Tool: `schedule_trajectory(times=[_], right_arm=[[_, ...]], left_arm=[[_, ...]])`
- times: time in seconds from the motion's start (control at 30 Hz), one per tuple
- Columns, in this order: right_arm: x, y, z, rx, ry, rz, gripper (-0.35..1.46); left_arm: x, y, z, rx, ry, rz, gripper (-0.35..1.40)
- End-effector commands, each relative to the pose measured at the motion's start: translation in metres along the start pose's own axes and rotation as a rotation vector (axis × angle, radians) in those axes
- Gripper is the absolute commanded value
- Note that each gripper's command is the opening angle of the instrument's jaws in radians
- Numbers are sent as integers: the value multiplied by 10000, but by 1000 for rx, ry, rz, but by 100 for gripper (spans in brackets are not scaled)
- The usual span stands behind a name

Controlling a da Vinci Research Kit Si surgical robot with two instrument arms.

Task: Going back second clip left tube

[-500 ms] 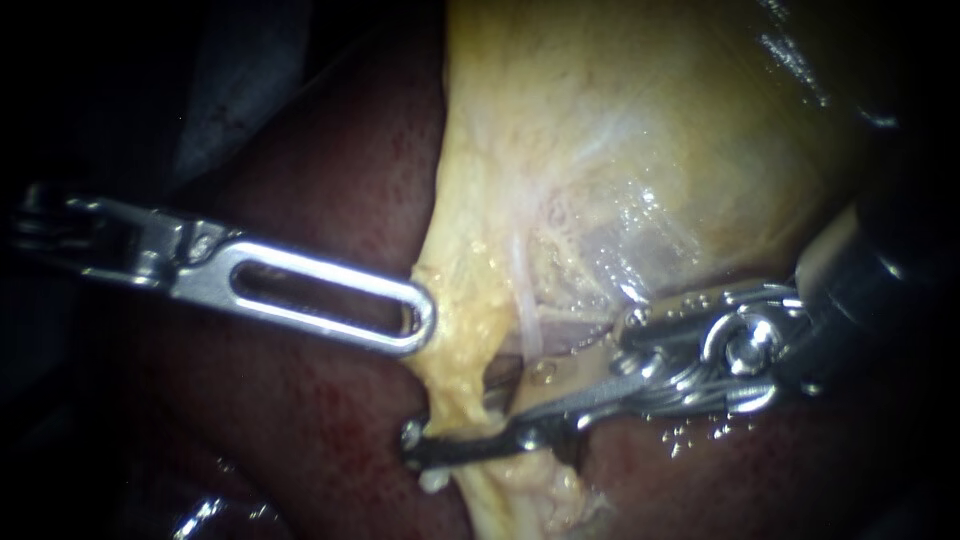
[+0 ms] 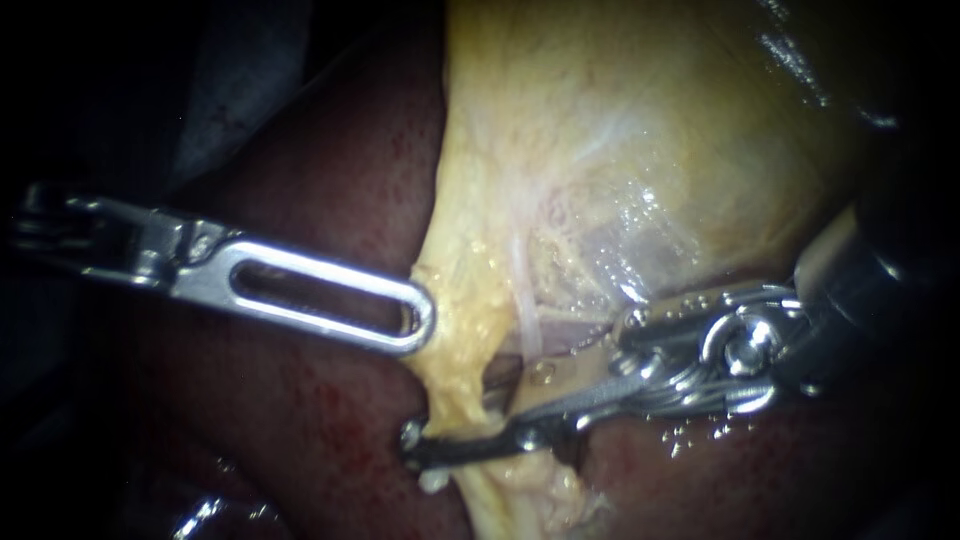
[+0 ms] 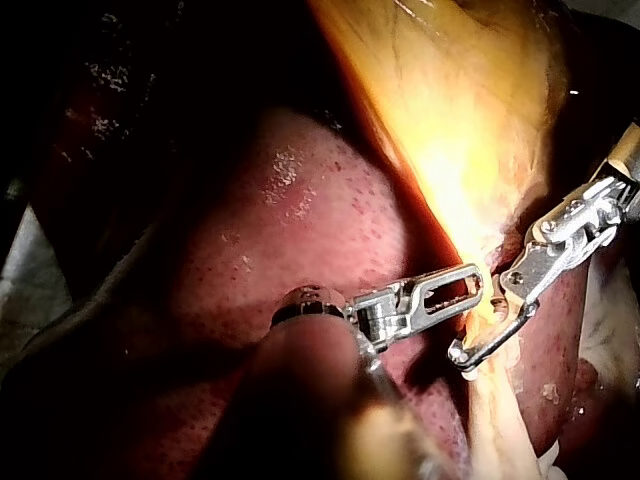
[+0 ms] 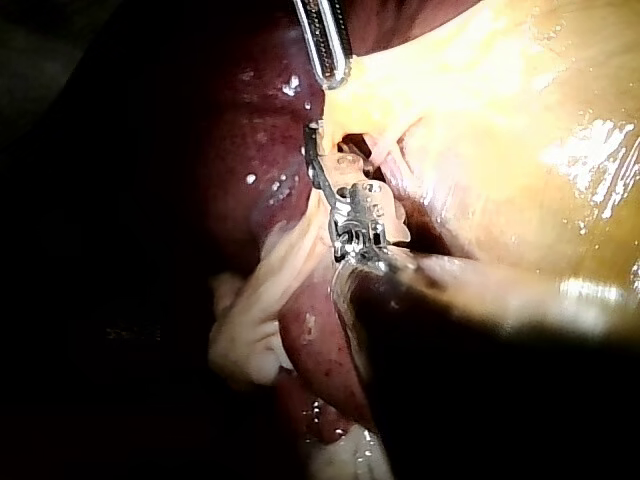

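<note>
While the left instrument (image 2: 420,322) touches the yellow tissue (image 2: 450,300) — its hold cannot be told — the right instrument (image 2: 456,414) keeps jaws open around the left tube (image 2: 455,385); best backed out rightward, snagging nothing.

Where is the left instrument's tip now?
Endoscope view: the left instrument reaches from the left across the liver, tip against the yellowish tissue's edge, above the right instrument.

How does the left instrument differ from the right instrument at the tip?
The left instrument ends broad and slotted; the right instrument ends thin, forked and open. The left one just meets the edge of the yellow tissue; the right one straddles it. Both are shiny metal.
</note>
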Motion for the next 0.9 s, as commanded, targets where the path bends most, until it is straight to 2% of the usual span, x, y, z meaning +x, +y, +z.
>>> schedule_trajectory(times=[0.03,0.1,0.23,0.9], right_arm=[[0,0,0,0,0,-1,11],[0,-2,1,1,-1,-1,37],[-1,-5,2,-31,26,-2,51],[6,-3,14,-43,33,-5,54]], left_arm=[[0,0,0,0,0,0,-35],[0,0,0,0,0,0,-35],[0,0,0,0,0,0,-35],[0,0,0,0,0,0,-35]])
